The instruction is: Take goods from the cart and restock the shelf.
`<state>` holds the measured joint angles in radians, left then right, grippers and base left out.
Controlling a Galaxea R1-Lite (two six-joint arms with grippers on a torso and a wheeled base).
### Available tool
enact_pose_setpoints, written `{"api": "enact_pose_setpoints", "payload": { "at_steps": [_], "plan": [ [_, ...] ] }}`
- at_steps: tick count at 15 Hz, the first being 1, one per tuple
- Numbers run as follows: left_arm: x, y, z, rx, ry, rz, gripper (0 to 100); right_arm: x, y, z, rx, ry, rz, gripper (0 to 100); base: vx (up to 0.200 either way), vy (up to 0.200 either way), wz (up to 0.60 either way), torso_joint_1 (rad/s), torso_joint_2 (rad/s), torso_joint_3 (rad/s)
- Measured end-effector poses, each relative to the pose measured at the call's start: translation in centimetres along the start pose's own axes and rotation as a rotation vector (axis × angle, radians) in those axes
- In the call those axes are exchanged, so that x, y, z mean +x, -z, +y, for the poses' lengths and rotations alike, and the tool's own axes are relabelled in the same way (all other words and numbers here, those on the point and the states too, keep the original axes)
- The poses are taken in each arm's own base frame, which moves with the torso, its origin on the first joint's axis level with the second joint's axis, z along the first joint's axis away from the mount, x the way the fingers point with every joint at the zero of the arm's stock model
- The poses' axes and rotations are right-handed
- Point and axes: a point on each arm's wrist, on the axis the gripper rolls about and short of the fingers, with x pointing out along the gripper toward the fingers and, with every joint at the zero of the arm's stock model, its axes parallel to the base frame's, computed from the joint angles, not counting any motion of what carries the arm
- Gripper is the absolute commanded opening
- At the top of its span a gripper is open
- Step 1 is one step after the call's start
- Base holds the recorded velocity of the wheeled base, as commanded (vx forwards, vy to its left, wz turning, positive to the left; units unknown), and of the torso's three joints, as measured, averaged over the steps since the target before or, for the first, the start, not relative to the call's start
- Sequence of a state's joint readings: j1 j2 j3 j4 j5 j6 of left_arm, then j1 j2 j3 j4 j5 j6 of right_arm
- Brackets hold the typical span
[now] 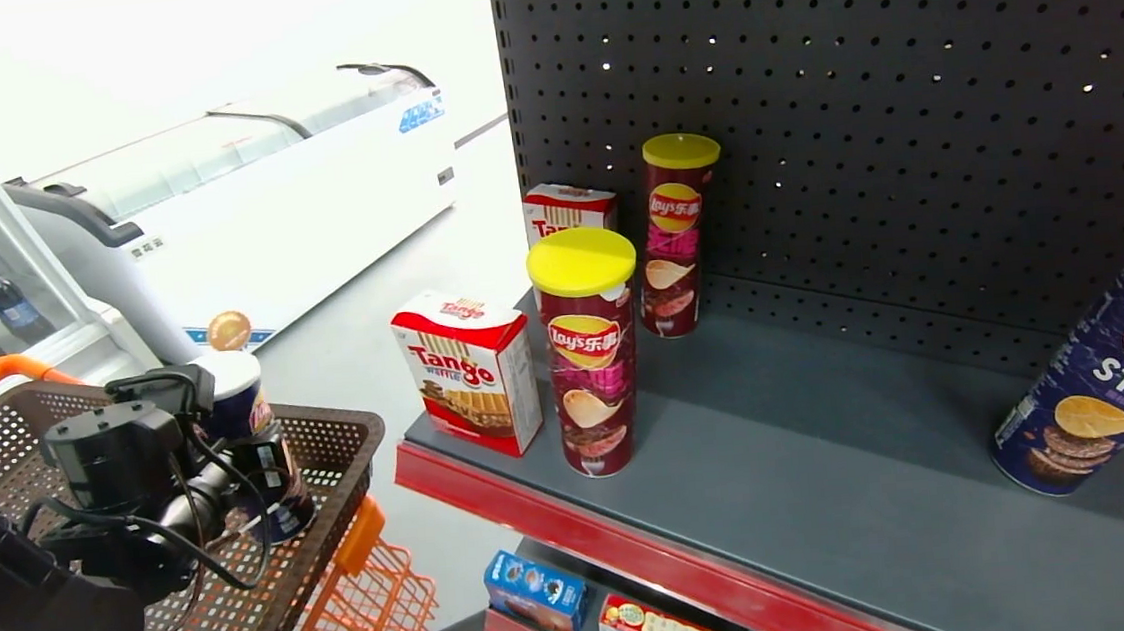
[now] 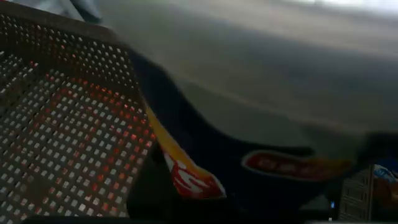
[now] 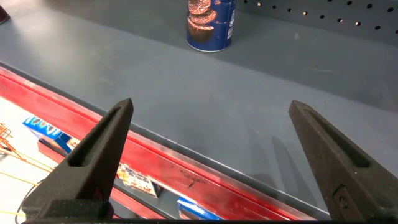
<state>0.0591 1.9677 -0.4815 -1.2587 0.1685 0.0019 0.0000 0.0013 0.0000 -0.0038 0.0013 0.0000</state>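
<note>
Left pincer [image 1: 235, 497] at can [image 1: 254, 415]; right pincer [image 3: 211, 106] gapes

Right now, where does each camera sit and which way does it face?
Head view: on the head, facing forward and down at the shelf and basket; the left arm shows, its left hand at a dark blue can in the basket.
Left wrist view: on the left arm, close against that can and the basket wall.
Right wrist view: on the right arm, facing the shelf over its red edge; the open right hand shows.
Shared: head and right wrist views both show the shelf's blue tube.
</note>
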Motion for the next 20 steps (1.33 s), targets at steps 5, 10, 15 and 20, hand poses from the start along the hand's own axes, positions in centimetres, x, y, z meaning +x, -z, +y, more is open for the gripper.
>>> {"api": "enact_pose_setpoints", "payload": {
  "at_steps": [5,10,15,20],
  "plan": [
    [-0.8,-1.2,-0.4,0.039,0.019,-0.045,0,0.0,0.0,0.0,0.000,0.000,0.000,100,0.000,0.000,0.00,0.000,0.00,0.000],
    [-4.5,-4.8,-2.1,0.041,0.104,-0.130,0,0.0,0.0,0.0,0.000,0.000,0.000,100,0.000,0.000,0.00,0.000,0.00,0.000],
    [-10.2,-7.8,-4.0,0.036,0.231,-0.226,0,0.0,0.0,0.0,0.000,0.000,0.000,100,0.000,0.000,0.00,0.000,0.00,0.000],
    [-17.4,-9.0,-2.6,0.067,0.343,-0.199,0,0.0,0.0,0.0,0.000,0.000,0.000,100,0.000,0.000,0.00,0.000,0.00,0.000]
  ]
}}
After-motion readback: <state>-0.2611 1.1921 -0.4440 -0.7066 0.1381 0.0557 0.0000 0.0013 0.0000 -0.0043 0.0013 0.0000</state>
